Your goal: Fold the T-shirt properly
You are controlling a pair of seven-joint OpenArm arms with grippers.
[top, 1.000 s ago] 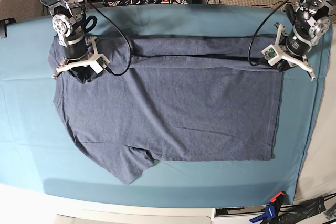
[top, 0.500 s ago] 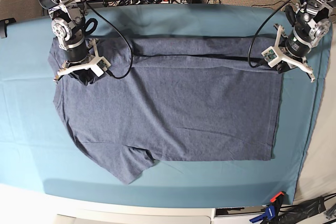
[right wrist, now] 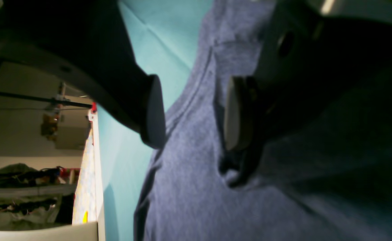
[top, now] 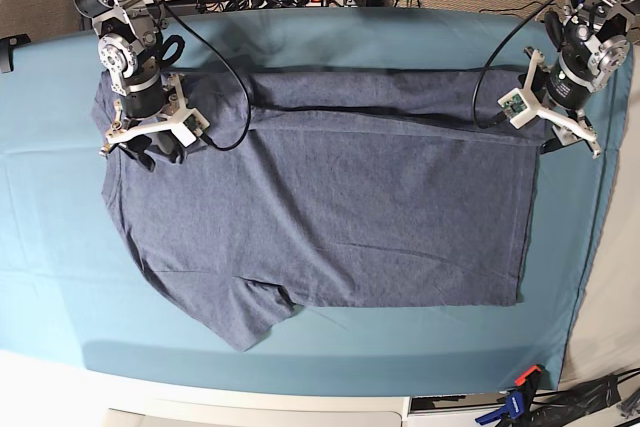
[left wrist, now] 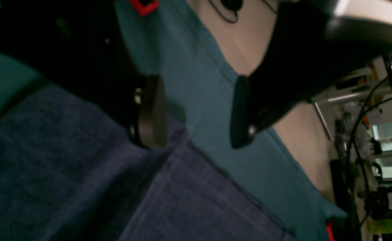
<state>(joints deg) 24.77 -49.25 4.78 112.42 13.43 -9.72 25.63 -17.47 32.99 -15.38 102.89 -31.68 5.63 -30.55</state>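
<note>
The heathered dark blue-grey cotton T-shirt (top: 320,207) lies spread flat on the teal cloth-covered tabletop (top: 50,247), collar end toward my right arm and hem toward my left, with its far long edge already turned over onto the body in a narrow band. I judge this the release at the end of that first lengthwise fold: my left claw (left wrist: 196,110) stands wide apart over the hem corner with nothing between its pads (left wrist: 150,112), only bare teal cloth and the shirt's stitched edge below, and my right claw (right wrist: 192,110) is likewise parted above the shoulder region, empty, one pad close over a small puckered lump of fabric. The near long edge and the near short sleeve (top: 255,317) are not yet folded, so the next move probably calls for both my arms to lift clear without snagging the cloth, travel to the near side, and pinch the hem corner and the sleeve side together so that edge comes over evenly. I cannot make out the collar or the far sleeve, which sit under my right arm in the base view; any lettering is out of sight. Both wrist views are dim and blurred, so whether either pad brushes the fabric I cannot tell.
</note>
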